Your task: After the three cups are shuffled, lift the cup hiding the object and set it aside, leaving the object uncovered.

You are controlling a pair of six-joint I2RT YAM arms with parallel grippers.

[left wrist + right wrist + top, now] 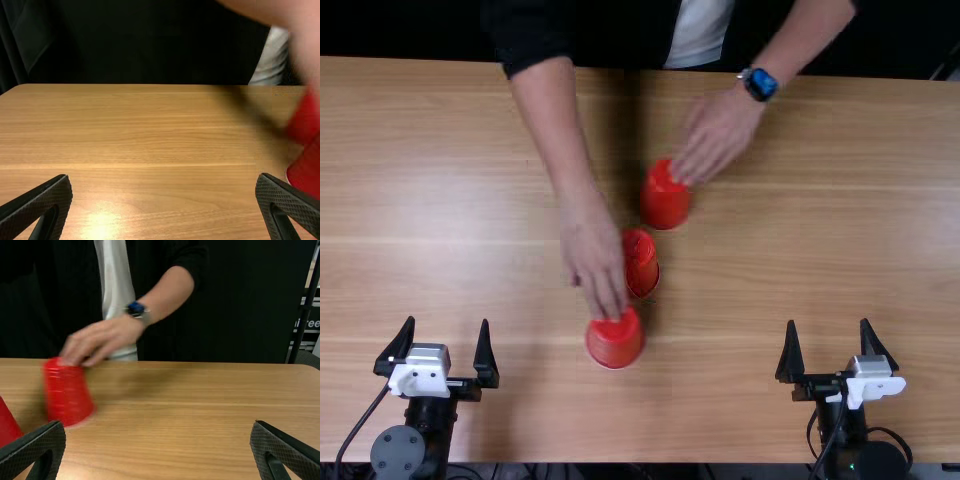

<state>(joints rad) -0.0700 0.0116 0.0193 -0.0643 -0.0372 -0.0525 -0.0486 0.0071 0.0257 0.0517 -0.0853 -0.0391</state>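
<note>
We hold our left gripper point(445, 332) and right gripper point(828, 330) wide open and empty, well to each side of the middle red cup point(640, 262), because a person's hand point(720, 130) tops the far red cup point(665, 195) behind it and the other hand point(595, 260) the near red cup point(616, 342), likely mixing them.

left arm point(415, 440): in from near bench point(880, 150) edge, left of middle | left tool point(445, 328): fingers spread wide, tips pointing across bench, low over surface | right arm point(845, 440): in from near edge, right of middle | right tool point(828, 326): fingers spread wide, tips pointing across bench, low | tools well apart, level with each other
</note>
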